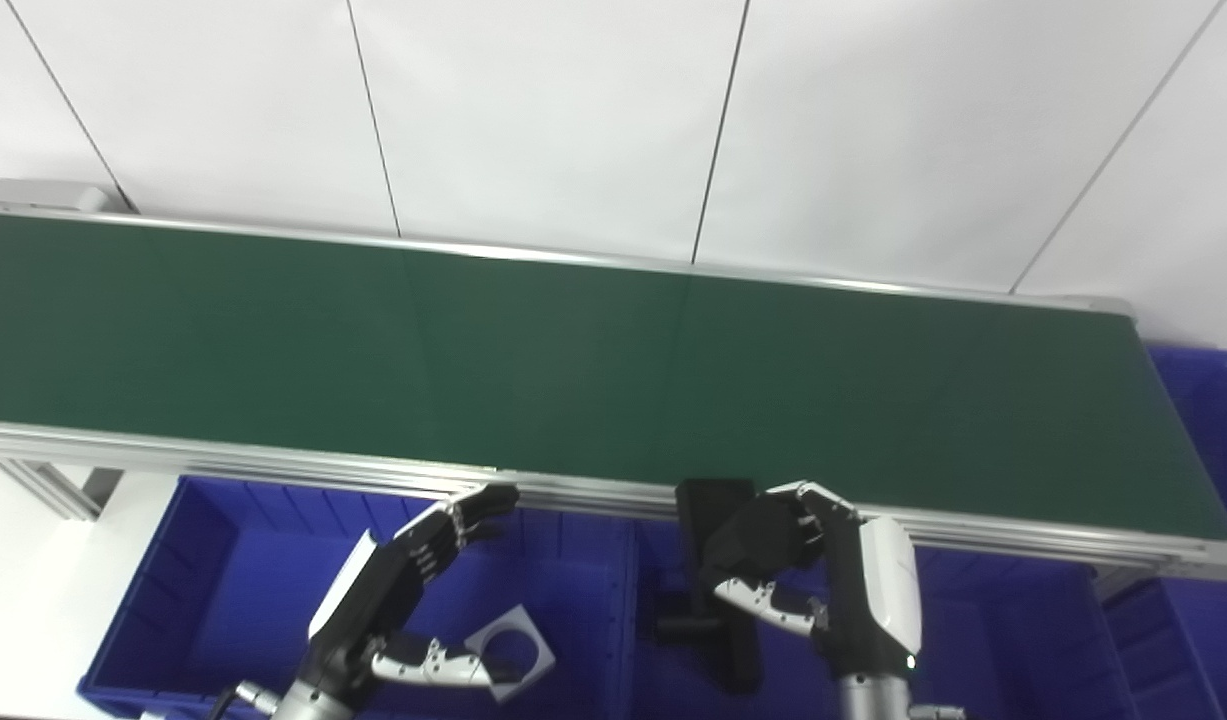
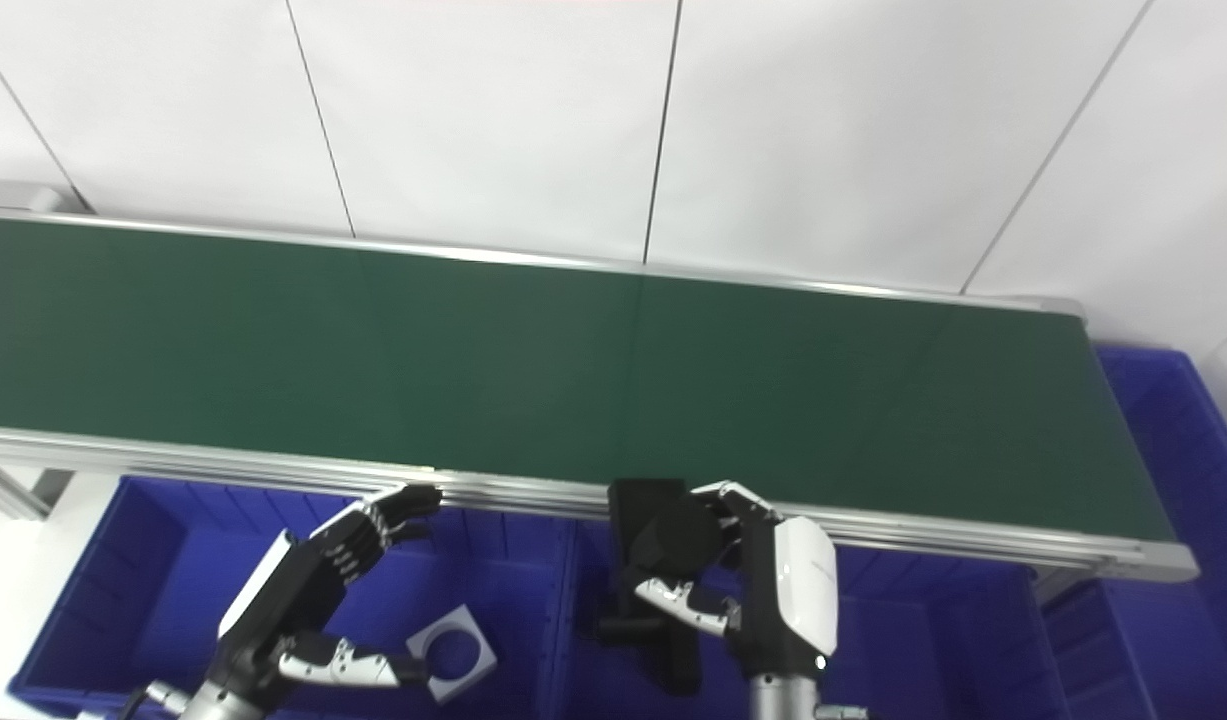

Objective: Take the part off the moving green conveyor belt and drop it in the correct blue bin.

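The green conveyor belt (image 1: 573, 360) runs across the view with no part on it. My right hand (image 1: 823, 570) is just in front of the belt's near rail, its fingers curled shut on a black T-shaped part (image 1: 728, 650) that hangs upright over the middle blue bin (image 1: 993, 640). My left hand (image 1: 393, 590) is open and holds nothing, with its fingers spread above the left blue bin (image 1: 143, 600). A grey square part with a round hole (image 1: 518, 645) lies on that bin's floor, beside the left thumb.
A third blue bin (image 1: 1213, 400) stands past the belt's right end. The belt's aluminium rail (image 1: 273, 460) runs just above the bins. Behind the belt is a white panelled wall (image 1: 573, 120).
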Action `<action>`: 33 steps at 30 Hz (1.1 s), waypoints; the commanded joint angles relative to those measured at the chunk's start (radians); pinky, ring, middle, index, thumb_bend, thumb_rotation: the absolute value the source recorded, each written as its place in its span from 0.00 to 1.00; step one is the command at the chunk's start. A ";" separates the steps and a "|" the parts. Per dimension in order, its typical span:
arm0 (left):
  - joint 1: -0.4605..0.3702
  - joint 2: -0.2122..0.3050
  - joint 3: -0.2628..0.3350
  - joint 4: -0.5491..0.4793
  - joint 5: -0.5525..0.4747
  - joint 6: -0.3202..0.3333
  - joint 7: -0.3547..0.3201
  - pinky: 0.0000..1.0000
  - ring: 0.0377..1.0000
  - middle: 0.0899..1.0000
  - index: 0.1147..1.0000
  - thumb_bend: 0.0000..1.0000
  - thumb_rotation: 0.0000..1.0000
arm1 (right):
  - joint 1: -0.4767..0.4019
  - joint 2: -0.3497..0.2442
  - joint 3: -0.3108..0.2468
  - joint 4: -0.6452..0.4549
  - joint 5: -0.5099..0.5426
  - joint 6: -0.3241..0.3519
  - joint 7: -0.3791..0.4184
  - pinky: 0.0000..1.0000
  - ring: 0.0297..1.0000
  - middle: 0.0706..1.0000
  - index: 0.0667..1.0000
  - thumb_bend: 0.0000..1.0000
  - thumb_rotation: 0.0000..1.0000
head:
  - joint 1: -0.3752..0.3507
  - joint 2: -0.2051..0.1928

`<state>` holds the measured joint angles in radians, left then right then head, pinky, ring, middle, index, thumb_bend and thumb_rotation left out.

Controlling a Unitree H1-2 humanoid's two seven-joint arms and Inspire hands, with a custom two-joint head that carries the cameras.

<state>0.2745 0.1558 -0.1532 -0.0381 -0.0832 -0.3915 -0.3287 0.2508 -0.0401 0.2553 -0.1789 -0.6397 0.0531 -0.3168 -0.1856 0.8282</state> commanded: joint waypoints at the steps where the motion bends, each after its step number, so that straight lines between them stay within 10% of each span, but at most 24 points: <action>1: -0.017 -0.001 0.001 -0.039 -0.003 -0.002 0.012 0.82 0.86 0.84 0.80 0.83 0.09 | -0.015 0.010 -0.017 -0.020 0.018 0.013 0.026 0.33 0.37 0.44 0.45 0.52 0.00 | -0.001 0.006; 22: -0.021 0.004 0.012 -0.092 -0.021 0.058 0.015 0.82 0.86 0.85 0.79 0.82 0.07 | 0.008 -0.025 -0.077 -0.059 -0.134 0.199 0.126 0.44 0.49 0.42 0.51 0.52 0.00 | -0.018 0.064; 27: -0.023 0.004 0.012 -0.101 -0.014 0.071 0.017 0.81 0.85 0.84 0.79 0.82 0.07 | 0.026 -0.066 -0.060 -0.146 -0.197 0.291 0.258 0.58 0.68 0.71 0.75 0.85 0.32 | -0.023 0.068; 33: -0.017 0.003 0.015 -0.111 -0.017 0.089 0.019 0.82 0.85 0.84 0.78 0.83 0.08 | 0.060 -0.057 -0.071 -0.217 -0.180 0.329 0.308 0.73 0.81 0.83 0.80 0.90 0.35 | -0.027 0.074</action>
<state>0.2648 0.1545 -0.1434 -0.1218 -0.0852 -0.2971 -0.3182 0.3116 -0.1079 0.1896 -0.3524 -0.8166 0.3719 -0.0128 -0.2132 0.9035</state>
